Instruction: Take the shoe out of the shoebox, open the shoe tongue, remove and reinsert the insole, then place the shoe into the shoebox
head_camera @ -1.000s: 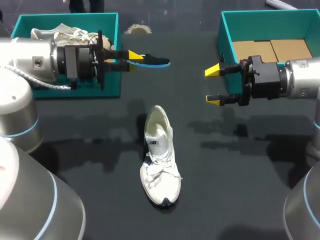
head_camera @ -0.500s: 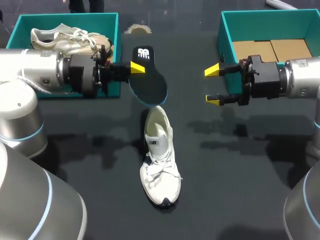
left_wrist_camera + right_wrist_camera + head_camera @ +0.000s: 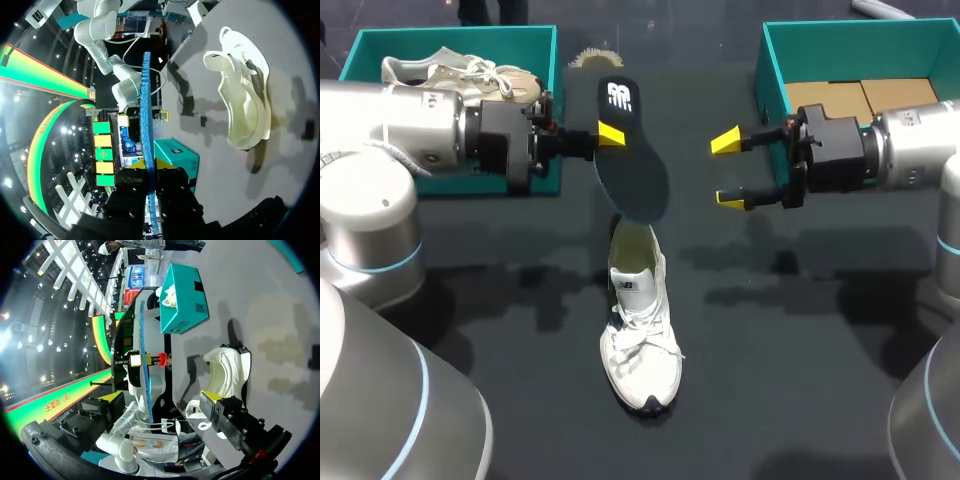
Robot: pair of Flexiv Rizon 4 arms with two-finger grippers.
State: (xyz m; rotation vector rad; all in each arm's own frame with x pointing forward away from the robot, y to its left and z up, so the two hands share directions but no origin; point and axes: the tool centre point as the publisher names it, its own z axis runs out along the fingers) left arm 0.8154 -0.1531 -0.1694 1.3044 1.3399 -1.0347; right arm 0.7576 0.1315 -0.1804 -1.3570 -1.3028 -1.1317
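A white shoe (image 3: 640,320) lies on the dark table, toe toward me, its opening under the insole's lower end. My left gripper (image 3: 605,135) is shut on the dark insole (image 3: 632,165), holding it in the air over the shoe's heel with the logo end pointing away. In the left wrist view the insole (image 3: 146,115) shows edge-on as a blue strip between the yellow tips, with the shoe (image 3: 245,100) beside it. My right gripper (image 3: 728,170) hangs open to the right of the insole, nothing between its fingers. From the right wrist view the insole (image 3: 142,365) and the shoe (image 3: 225,370) lie ahead.
A teal shoebox (image 3: 545,60) at the back left holds a second pale shoe (image 3: 460,75). Another teal shoebox (image 3: 775,85) at the back right has a cardboard floor. A small beige fan-shaped object (image 3: 595,58) lies at the far edge between them.
My left gripper has carried the insole rightward and turned it from edge-on to face-up, bringing it over the shoe's heel. My right gripper has shifted slightly left, still open.
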